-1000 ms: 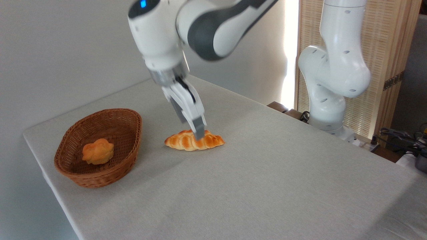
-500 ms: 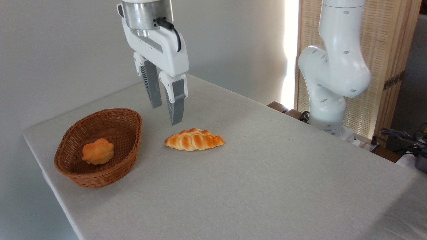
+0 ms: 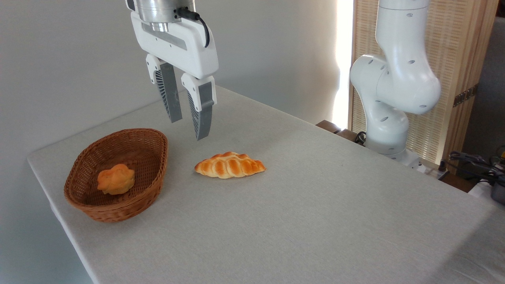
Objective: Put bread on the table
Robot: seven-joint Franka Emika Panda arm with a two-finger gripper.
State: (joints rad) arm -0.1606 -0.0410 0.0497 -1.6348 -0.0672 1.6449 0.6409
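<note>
The bread [image 3: 230, 165], a long golden braided loaf with orange-brown ridges, lies flat on the light grey table [image 3: 315, 213], just right of the wicker basket. My gripper [image 3: 189, 128] hangs above the table, up and to the left of the loaf, between it and the basket. Its two grey fingers [image 3: 202, 114] point down and stand apart with nothing between them. Nothing touches the loaf.
A brown oval wicker basket [image 3: 154, 177] sits at the table's left end with a small round lumpy orange bun [image 3: 116, 179] inside. The arm's white base [image 3: 388, 118] stands off the table's far right edge. Cables lie at far right.
The gripper let go of the bread, swung upright and rose up and to the left, climbing a little more in the last half second. The loaf stayed where it was on the table.
</note>
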